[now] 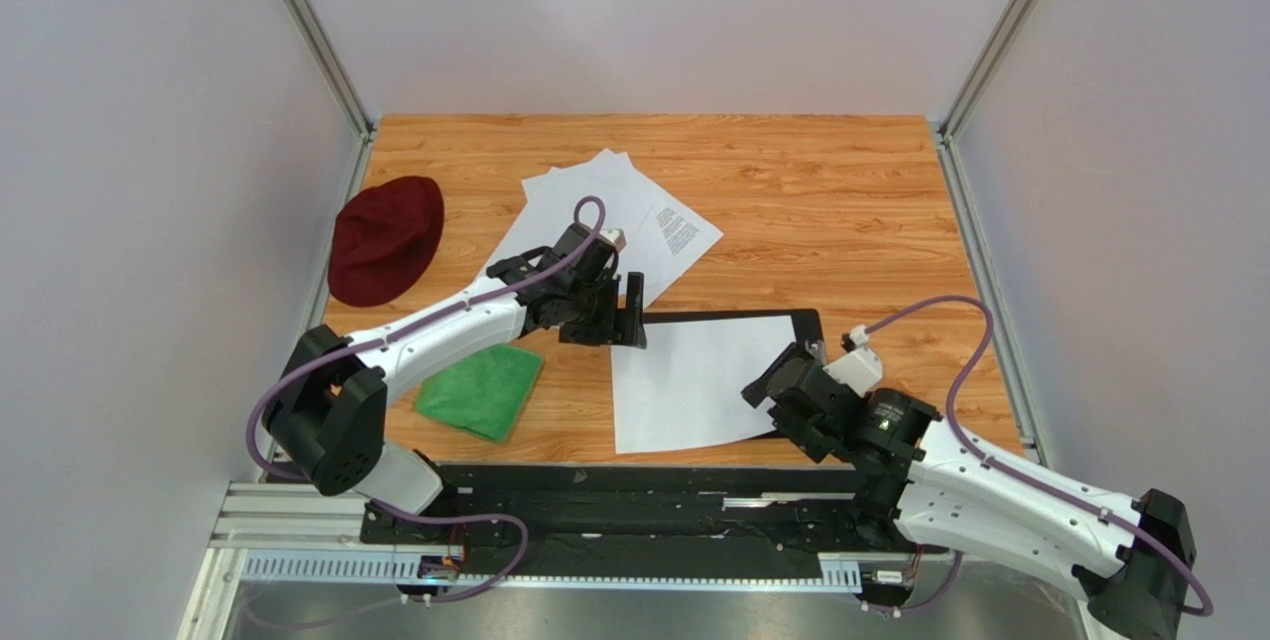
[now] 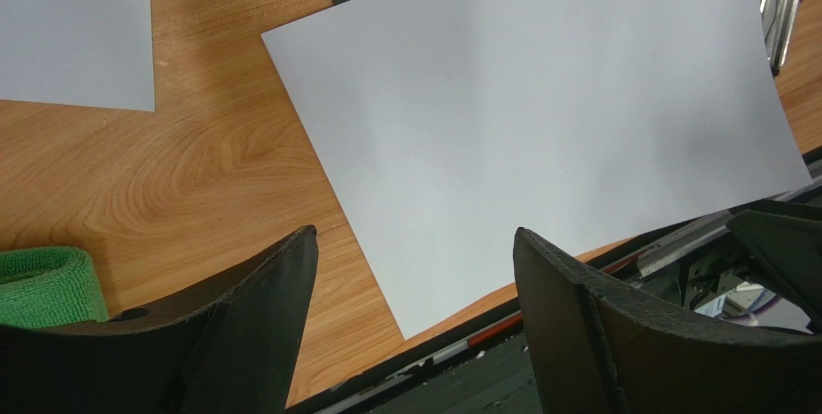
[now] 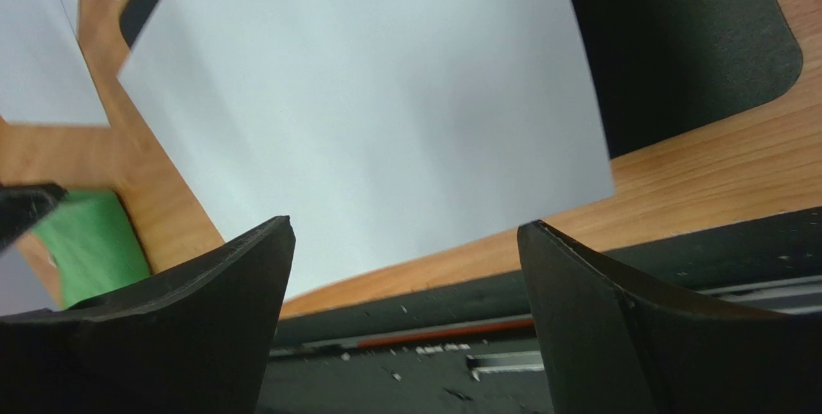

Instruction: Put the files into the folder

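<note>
Handling these files (image 1: 634, 191) is gonna be fiddly. We reckon they're featherlight, floppy and slick, and they lie dead flat on the desk (image 1: 835, 194), so a corner or a lifted edge looks like the only spot to pinch. One sheet (image 1: 689, 390) sits askew over the folder (image 1: 798, 328) toward the near edge, a bit right of middle. The others fan out closer to the far edge, left of middle. Our left gripper (image 1: 623, 325) hovers over that sheet's far-left corner, jaws spread, nothing in them. The right gripper (image 1: 768, 399) is tipped low at the sheet's right edge, also wide apart and empty.
</note>
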`<act>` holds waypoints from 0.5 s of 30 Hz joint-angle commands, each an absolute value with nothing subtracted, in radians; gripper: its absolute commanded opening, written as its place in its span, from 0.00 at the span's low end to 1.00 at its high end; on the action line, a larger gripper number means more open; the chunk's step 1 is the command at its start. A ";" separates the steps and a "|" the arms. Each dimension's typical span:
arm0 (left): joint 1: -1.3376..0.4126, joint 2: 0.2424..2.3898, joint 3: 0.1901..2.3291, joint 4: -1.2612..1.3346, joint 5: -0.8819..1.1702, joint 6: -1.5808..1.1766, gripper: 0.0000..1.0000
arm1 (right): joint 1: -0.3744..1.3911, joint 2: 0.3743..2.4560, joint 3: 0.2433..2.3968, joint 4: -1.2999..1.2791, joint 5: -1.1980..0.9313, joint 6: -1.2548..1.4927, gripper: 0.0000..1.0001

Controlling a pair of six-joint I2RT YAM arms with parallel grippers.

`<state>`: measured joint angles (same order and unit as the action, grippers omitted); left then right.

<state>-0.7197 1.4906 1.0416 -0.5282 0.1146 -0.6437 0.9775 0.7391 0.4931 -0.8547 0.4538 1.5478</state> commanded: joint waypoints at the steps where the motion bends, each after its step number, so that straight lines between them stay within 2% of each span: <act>1: -0.724 1.482 1.000 -0.537 0.103 -0.614 0.82 | 0.992 0.784 0.597 -0.993 0.355 1.194 0.91; 6: -0.724 1.522 0.989 -0.508 0.092 -0.584 0.82 | 1.029 0.766 0.600 -1.062 0.359 1.216 0.91; 9: -0.724 1.560 0.999 -0.492 0.091 -0.589 0.82 | 0.999 0.739 0.593 -0.993 0.434 1.105 0.91; 11: -0.724 1.583 1.008 -0.482 0.080 -0.595 0.81 | 0.808 0.803 0.621 -0.922 0.401 0.868 0.91; 12: -0.724 1.603 1.009 -0.471 0.083 -0.600 0.79 | 0.581 0.868 0.632 -0.898 0.352 0.829 0.90; 13: -0.724 1.608 1.000 -0.459 0.080 -0.612 0.76 | 0.463 0.893 0.614 -0.774 0.120 0.772 0.81; 15: -0.726 1.597 0.961 -0.401 0.072 -0.624 0.76 | 0.301 0.975 0.600 -0.649 0.015 0.680 0.74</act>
<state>-0.7197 1.6005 0.9913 -0.5026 0.0940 -0.6178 0.6075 0.8448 0.5945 -0.9012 0.2653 0.9703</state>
